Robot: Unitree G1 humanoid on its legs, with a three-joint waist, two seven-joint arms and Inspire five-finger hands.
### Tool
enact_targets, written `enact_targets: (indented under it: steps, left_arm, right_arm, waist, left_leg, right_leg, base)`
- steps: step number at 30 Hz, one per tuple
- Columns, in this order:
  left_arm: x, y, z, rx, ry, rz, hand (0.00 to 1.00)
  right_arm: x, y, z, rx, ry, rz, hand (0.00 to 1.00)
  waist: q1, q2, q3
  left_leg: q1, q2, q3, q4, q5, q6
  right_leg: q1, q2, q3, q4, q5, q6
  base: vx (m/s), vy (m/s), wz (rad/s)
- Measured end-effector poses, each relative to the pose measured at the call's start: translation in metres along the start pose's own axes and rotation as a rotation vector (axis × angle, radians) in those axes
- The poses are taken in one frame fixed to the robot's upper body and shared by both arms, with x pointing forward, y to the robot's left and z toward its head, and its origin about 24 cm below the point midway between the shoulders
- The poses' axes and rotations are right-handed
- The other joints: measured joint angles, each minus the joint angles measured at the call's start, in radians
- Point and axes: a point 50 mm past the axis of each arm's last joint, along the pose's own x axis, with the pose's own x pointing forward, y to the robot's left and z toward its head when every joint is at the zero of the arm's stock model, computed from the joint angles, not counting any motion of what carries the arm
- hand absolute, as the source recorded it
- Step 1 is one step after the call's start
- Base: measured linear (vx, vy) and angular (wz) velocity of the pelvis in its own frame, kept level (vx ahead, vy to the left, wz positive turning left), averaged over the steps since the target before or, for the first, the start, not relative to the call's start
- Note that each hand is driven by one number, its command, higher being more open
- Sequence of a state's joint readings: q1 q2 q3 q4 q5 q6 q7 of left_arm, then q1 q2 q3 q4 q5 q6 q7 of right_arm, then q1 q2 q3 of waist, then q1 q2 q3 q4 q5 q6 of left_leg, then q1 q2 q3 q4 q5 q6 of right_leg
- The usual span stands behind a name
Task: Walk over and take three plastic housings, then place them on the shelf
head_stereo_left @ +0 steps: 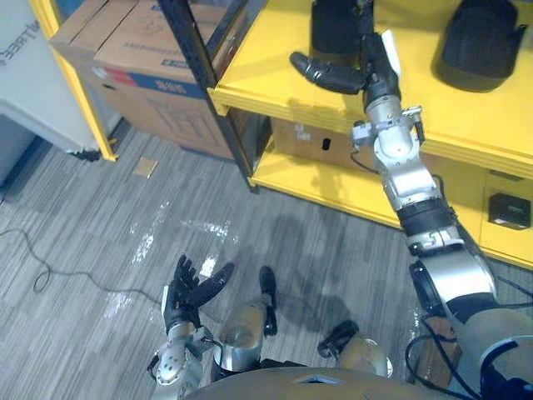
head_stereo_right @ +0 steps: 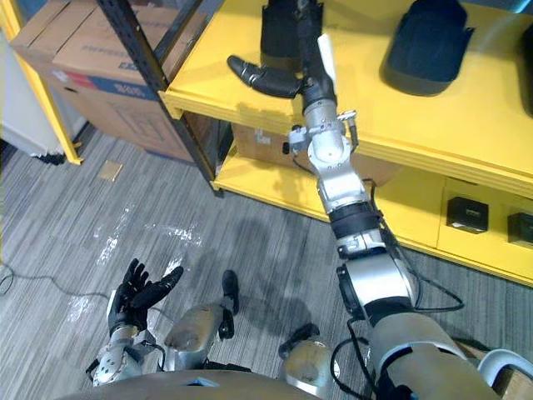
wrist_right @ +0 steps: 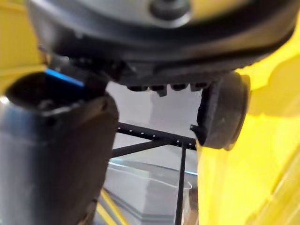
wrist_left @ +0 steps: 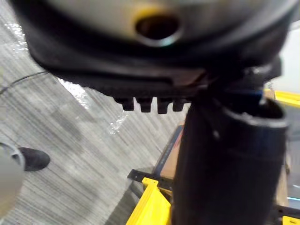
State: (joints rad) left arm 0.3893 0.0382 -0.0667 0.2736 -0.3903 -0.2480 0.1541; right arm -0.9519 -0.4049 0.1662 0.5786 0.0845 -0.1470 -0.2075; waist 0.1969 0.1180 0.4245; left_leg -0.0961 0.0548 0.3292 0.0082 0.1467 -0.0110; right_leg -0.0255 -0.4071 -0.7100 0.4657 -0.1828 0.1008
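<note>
Near the shelf's (head_stereo_left: 258, 83) left edge, a housing (head_stereo_left: 333, 25) is being crowded by the empty, open right hand (head_stereo_left: 379, 73); it could be toppled.

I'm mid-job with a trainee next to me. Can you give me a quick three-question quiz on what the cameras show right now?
1. True or false: the left hand is holding a plastic housing.
2. How many black plastic housings can you see on the yellow shelf? A: one. B: three. C: four.
3. Fill in: the right hand reaches over the shelf's ___ level.

Key
1. False. The left hand is open and empty, low over the floor.
2. B. One housing stands beside the right hand and two others are further right.
3. Upper.
</note>
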Motion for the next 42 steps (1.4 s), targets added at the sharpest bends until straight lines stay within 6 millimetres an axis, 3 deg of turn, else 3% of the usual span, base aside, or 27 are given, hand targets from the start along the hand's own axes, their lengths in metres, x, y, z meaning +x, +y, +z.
enact_targets:
  steps: [3, 8, 12, 16, 21, 28, 33, 42]
  left_arm:
    - [0.000, -0.009, -0.003, 0.005, 0.019, -0.050, 1.00]
    - [0.002, -0.014, -0.008, 0.013, 0.039, -0.081, 1.00]
    - [0.004, -0.024, -0.009, 0.014, 0.044, -0.126, 1.00]
    - [0.003, -0.026, -0.010, 0.016, 0.048, -0.132, 1.00]
    - [0.003, -0.028, -0.011, 0.018, 0.054, -0.139, 1.00]
    - [0.001, -0.032, -0.013, 0.022, 0.063, -0.158, 1.00]
    - [0.006, -0.038, -0.012, 0.029, 0.063, -0.174, 1.00]
    - [0.007, -0.039, -0.012, 0.004, 0.070, -0.173, 1.00]
  right_arm:
    - [0.003, -0.015, 0.001, -0.030, -0.003, -0.076, 1.00]
    - [0.006, -0.021, 0.003, -0.053, -0.026, -0.134, 1.00]
    - [0.016, -0.025, 0.029, -0.112, -0.162, -0.164, 1.00]
    - [0.019, -0.025, 0.037, -0.110, -0.196, -0.165, 1.00]
    - [0.022, -0.024, 0.028, -0.107, -0.102, -0.115, 1.00]
    - [0.022, -0.022, -0.007, -0.187, 0.124, -0.051, 1.00]
    - [0.038, -0.031, 0.009, -0.229, 0.116, -0.061, 1.00]
    - [0.040, -0.037, 0.006, -0.239, 0.147, -0.025, 1.00]
  waist:
    - [0.004, 0.018, 0.021]
    - [0.008, 0.027, 0.026]
    - [0.005, 0.057, 0.044]
    - [0.010, 0.059, 0.046]
    - [0.014, 0.061, 0.046]
    - [0.023, 0.065, 0.048]
    - [0.030, 0.091, 0.059]
    - [0.040, 0.091, 0.059]
  left_leg:
    - [-0.005, -0.013, 0.006, 0.005, 0.000, 0.000]
    - [-0.013, -0.011, 0.021, 0.015, 0.001, 0.002]
    - [-0.016, -0.003, 0.019, 0.028, 0.002, 0.001]
    - [-0.016, 0.001, 0.017, 0.033, 0.002, 0.001]
    - [-0.016, 0.003, 0.017, 0.033, 0.001, 0.000]
    - [-0.019, 0.002, 0.008, 0.034, 0.002, -0.001]
    - [-0.021, 0.004, 0.005, 0.041, 0.003, -0.003]
    - [-0.030, 0.006, -0.004, 0.042, 0.005, -0.004]
  right_leg:
    - [-0.024, -0.028, 0.013, 0.043, -0.019, 0.000]
    - [-0.057, -0.044, 0.034, 0.087, -0.040, -0.010]
    - [-0.063, -0.047, 0.035, 0.114, -0.060, -0.019]
    - [-0.064, -0.048, 0.034, 0.127, -0.072, -0.022]
    - [-0.065, -0.048, 0.032, 0.133, -0.080, -0.023]
    - [-0.062, -0.049, 0.026, 0.137, -0.084, -0.022]
    - [-0.062, -0.053, 0.023, 0.147, -0.089, -0.026]
    - [-0.060, -0.051, 0.008, 0.146, -0.089, -0.027]
  base:
    - [-0.01, 0.001, -0.02]
    - [-0.01, -0.044, -0.10]
    - [-0.01, -0.077, -0.01]
    - [0.00, -0.063, 0.01]
    - [0.00, -0.049, 0.00]
    - [0.00, -0.037, 0.04]
    - [-0.01, -0.020, 0.01]
    - [-0.01, -0.029, 0.03]
